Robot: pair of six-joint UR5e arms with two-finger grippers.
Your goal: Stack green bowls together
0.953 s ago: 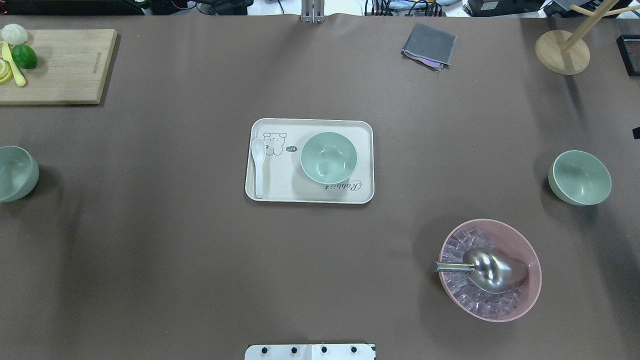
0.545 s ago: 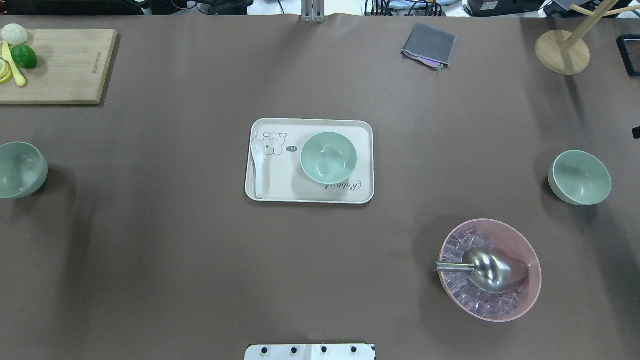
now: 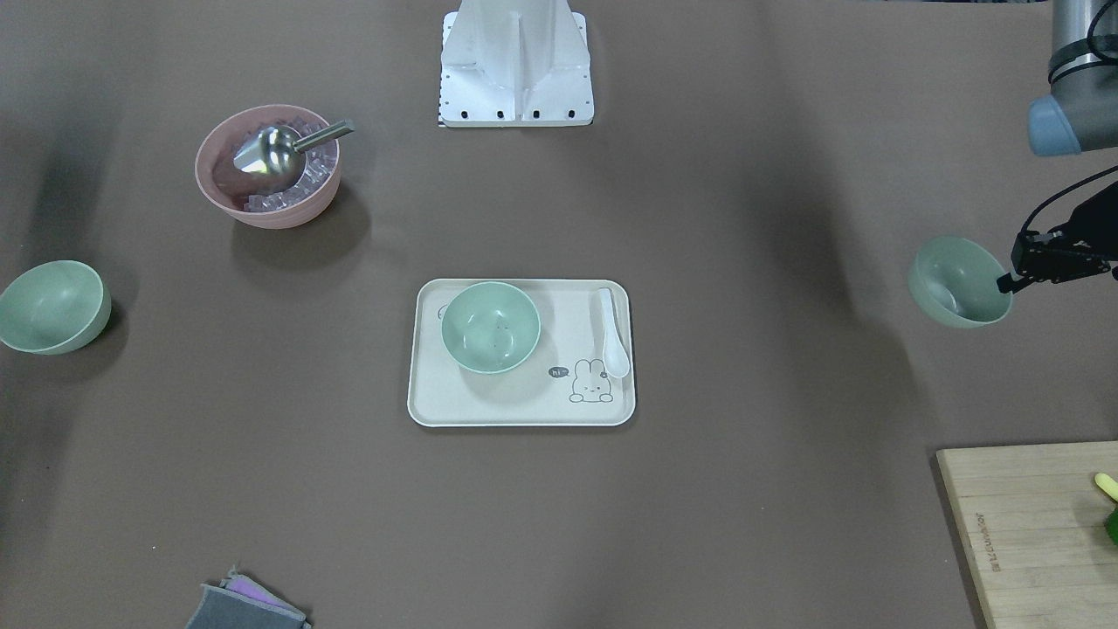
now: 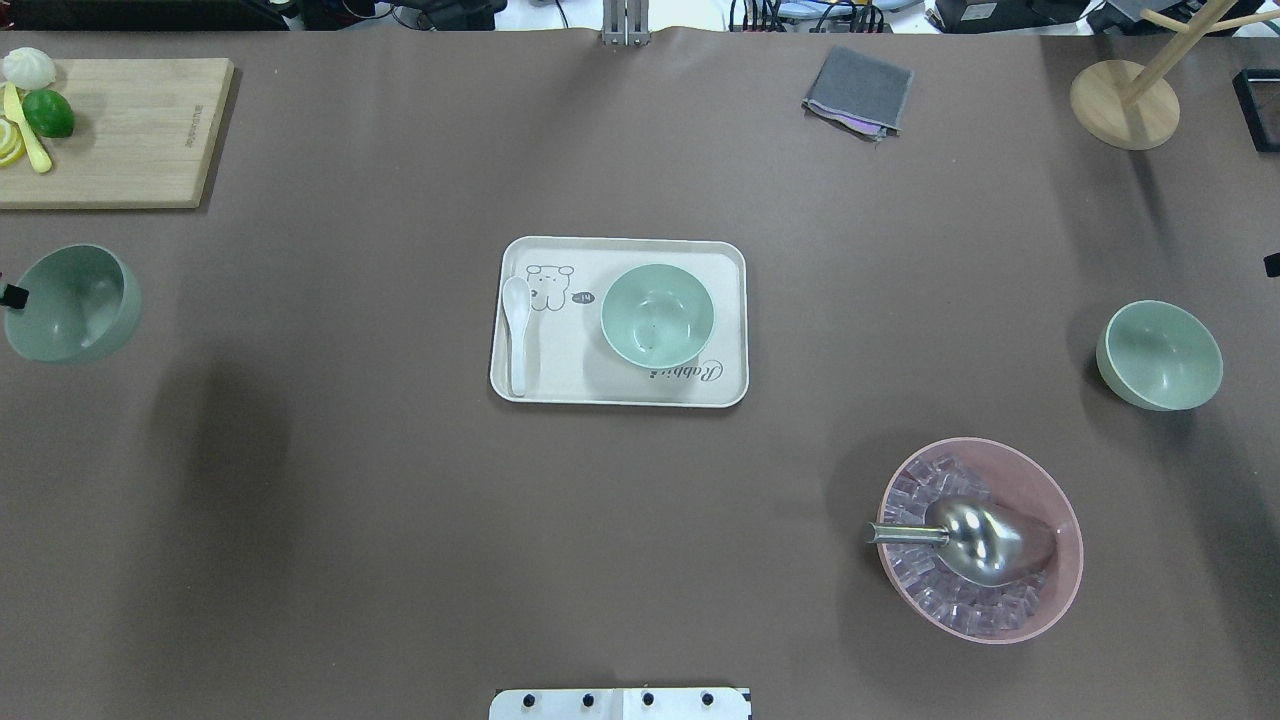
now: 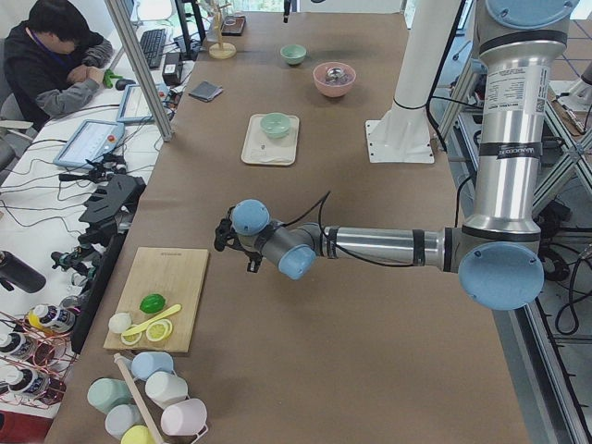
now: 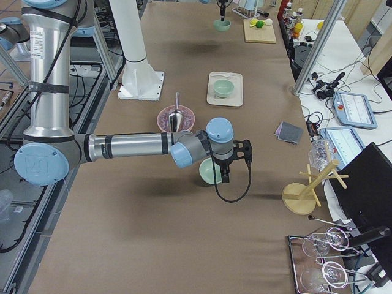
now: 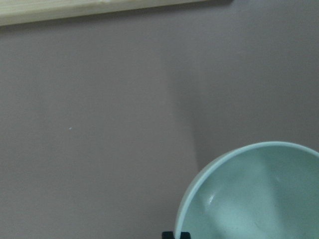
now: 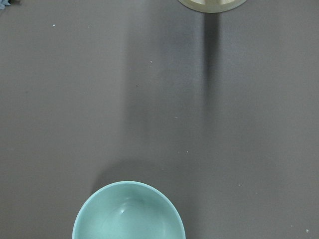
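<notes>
One of the two, the left gripper (image 3: 1006, 281), was clamped on the rim of the left green bowl (image 4: 72, 303), on the side away from the tray (image 4: 620, 242). That bowl hung tilted and clear of the table (image 4: 400, 550), well out to the tray's left. The right gripper (image 6: 225, 173) hovered over the right green bowl (image 4: 1160, 355); its jaws stood wide apart. That bowl sat upright on the table, well to the tray's right. The centre green bowl (image 4: 657, 315) stood upright on the tray's right half.

A white spoon (image 4: 516, 330) lay along the tray's left edge, between the left green bowl and the centre green bowl. A pink bowl (image 4: 1060, 590) holding ice cubes (image 4: 915, 495) and a metal scoop (image 4: 985, 540) stood right of the tray and nearer the robot, beside the line from the right green bowl to the tray. A cutting board (image 4: 130, 130) bearing a lime (image 4: 48, 113) lay far left of the tray, on its far side. A grey cloth (image 4: 858, 90) and a wooden stand (image 4: 1124, 104) lay beyond the tray, to its right.
</notes>
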